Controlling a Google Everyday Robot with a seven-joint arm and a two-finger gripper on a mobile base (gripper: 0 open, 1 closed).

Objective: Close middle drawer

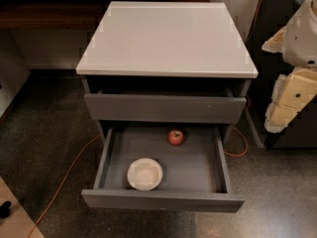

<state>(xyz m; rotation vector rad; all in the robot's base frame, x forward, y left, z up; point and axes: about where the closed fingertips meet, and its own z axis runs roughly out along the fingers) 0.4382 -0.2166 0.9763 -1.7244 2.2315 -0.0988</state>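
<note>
Cabinet [166,38] with a white top stood at frame centre on a dark speckled floor [277,192]. The middle drawer [163,200] sat toward 6 o'clock from the top, pulled well out, with its grey tray open to view and its flat front nearest the camera. The top drawer [163,108], just under the white top, stood out a little.

Inside the middle drawer, a red apple [176,137] lay at the tray's 12 o'clock, near the back. A white bowl [144,174] sat upright at about 7 o'clock, near the front wall and apart from the apple.

The gripper [287,105] hung at the frame's 3 o'clock, below the pale arm [302,33], well apart from the cabinet and touching none of it. It was fully open and held nothing.

An orange cable [64,177] ran across the floor from the cabinet toward 8 o'clock.
</note>
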